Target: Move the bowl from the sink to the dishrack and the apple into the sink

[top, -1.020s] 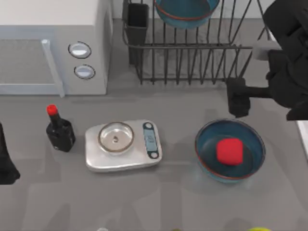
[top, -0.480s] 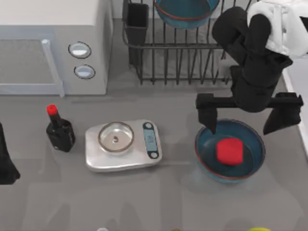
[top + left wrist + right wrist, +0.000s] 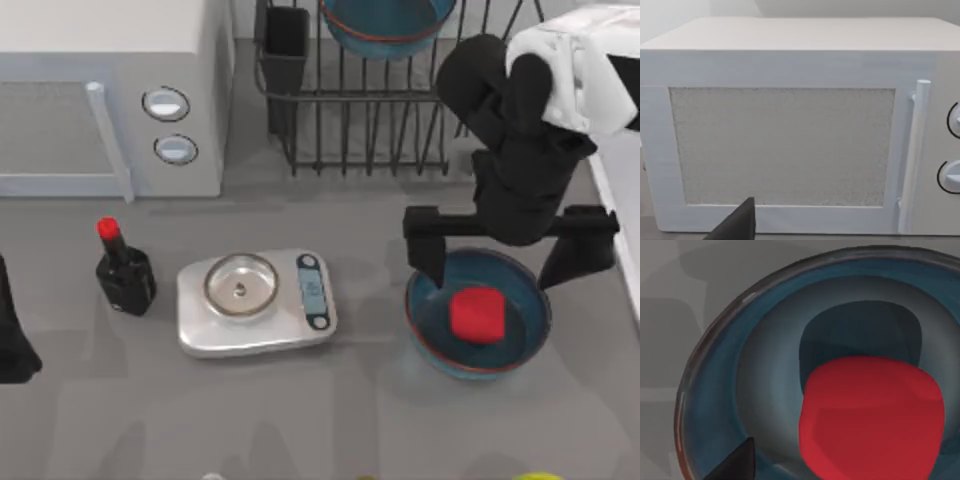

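Hovering wide open over the bowl (image 3: pixel 478 314) holding the apple (image 3: pixel 476 314), right pincer (image 3: pixel 500 258), fingers straddling its far rim.

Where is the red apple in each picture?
Top view: the apple sits inside the blue bowl on the table's right side, under the open right gripper.
Left wrist view: not there; it faces the microwave.
Right wrist view: the apple sits close up in the same bowl.
Shared landmark: the blue bowl.

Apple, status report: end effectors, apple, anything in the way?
Right end effector open, above the bowl on the table. Left end effector parked at table's left edge. Apple inside that bowl, ungrasped. Bowl's rim flanks both fingers.
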`<action>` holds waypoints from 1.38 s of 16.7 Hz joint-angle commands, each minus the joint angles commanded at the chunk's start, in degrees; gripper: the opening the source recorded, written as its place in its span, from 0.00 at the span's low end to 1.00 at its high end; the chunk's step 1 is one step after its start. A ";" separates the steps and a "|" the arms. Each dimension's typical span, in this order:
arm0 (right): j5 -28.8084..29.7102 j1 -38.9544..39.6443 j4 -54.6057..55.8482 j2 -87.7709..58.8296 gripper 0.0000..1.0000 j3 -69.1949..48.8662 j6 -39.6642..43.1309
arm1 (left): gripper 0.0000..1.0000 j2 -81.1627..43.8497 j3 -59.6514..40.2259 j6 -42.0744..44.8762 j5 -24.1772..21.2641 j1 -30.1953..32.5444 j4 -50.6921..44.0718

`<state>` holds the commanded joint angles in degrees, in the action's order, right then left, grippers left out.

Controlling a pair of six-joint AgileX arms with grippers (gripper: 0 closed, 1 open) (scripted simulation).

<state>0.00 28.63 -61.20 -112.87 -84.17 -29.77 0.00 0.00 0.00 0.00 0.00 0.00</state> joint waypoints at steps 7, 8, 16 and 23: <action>0.10 0.36 16.67 -6.64 1.00 9.82 -0.24 | 1.00 0.00 0.00 0.00 0.00 0.00 0.00; 0.12 0.38 17.35 -7.06 1.00 10.35 -0.27 | 1.00 0.00 0.00 0.00 0.00 0.00 0.00; 0.12 0.39 17.45 -7.13 0.70 10.43 -0.28 | 1.00 0.00 0.00 0.00 0.00 0.00 0.00; 0.12 0.39 17.45 -7.13 0.17 10.43 -0.28 | 1.00 0.00 0.00 0.00 0.00 0.00 0.00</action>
<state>0.12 29.02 -43.75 -120.00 -73.75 -30.05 0.00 0.00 0.00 0.00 0.00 0.00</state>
